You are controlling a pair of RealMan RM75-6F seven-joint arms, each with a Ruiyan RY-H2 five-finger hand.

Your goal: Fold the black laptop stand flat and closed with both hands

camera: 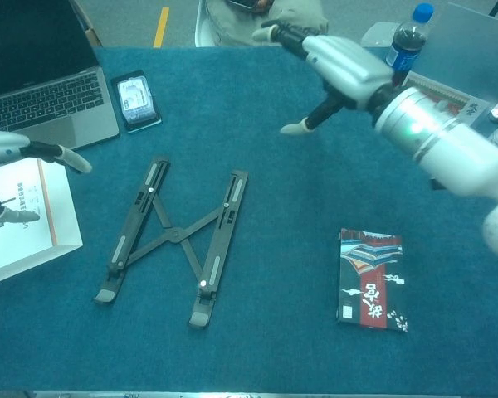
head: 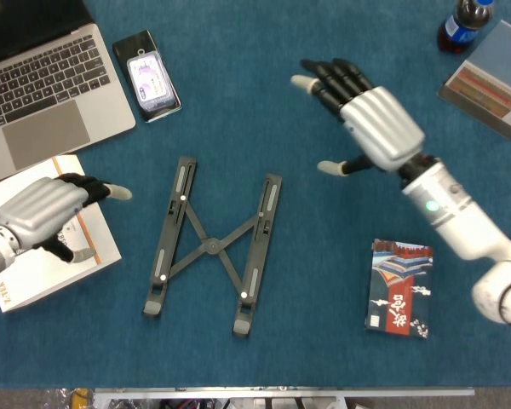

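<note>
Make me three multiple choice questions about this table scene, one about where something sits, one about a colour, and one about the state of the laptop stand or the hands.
1. Where is the phone?
A. Beside the laptop
B. On the white book
C. Under the stand

2. What colour is the bottle's cap?
A. Red
B. Blue
C. Green

3. What state is the laptop stand in?
A. Folded flat and closed
B. Rails apart with crossed links showing, neither hand touching it
C. Lifted in the right hand

Answers:
1 A, the phone lies on the cloth just right of the laptop.
2 B, the chest view shows a blue cap.
3 B, the left hand rests over the white book and the right hand hovers away, open.
</note>
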